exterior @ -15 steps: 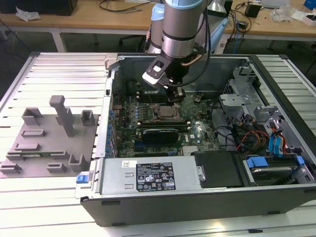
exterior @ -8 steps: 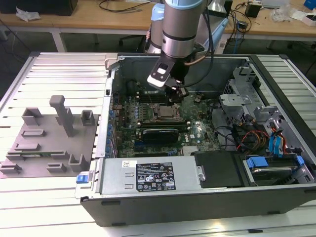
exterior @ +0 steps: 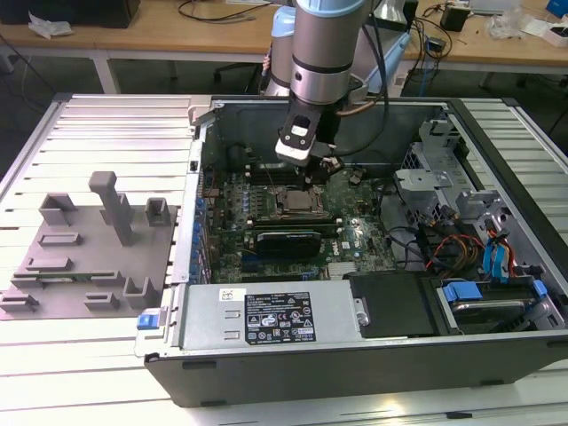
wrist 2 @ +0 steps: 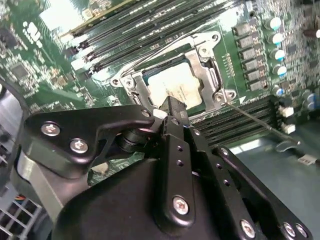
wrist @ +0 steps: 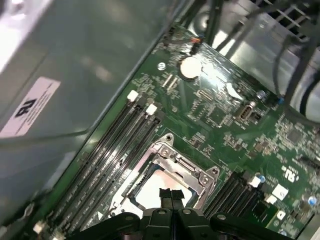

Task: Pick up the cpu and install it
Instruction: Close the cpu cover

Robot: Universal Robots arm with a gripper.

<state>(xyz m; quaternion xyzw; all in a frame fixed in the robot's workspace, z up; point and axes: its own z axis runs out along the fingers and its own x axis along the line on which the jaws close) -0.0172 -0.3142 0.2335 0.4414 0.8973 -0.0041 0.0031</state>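
One cpu, a pale, shiny square, lies flat in the single socket on the green motherboard, ringed by one silver metal socket frame. The one gripper hangs directly over it. In the first wrist view its two black fingers are pressed together with only a thin seam between them and nothing caught there, and their tips sit just above the cpu's near edge. Whether they touch the metal top cannot be told. In the second wrist view one thin wire lever runs out from a corner of the frame across the bank of dark memory slots on that side. A second bank of slots lies along the opposite side of the socket, with two white latches at one end. One round silver coin cell sits on the board well apart from the socket. In the exterior view, the single arm reaches down into one open computer case, which lies on a slatted metal table. One power supply lies along the case's near wall. One grey fixture plate with several raised blocks rests on the table at the exterior view's left, beside the case.
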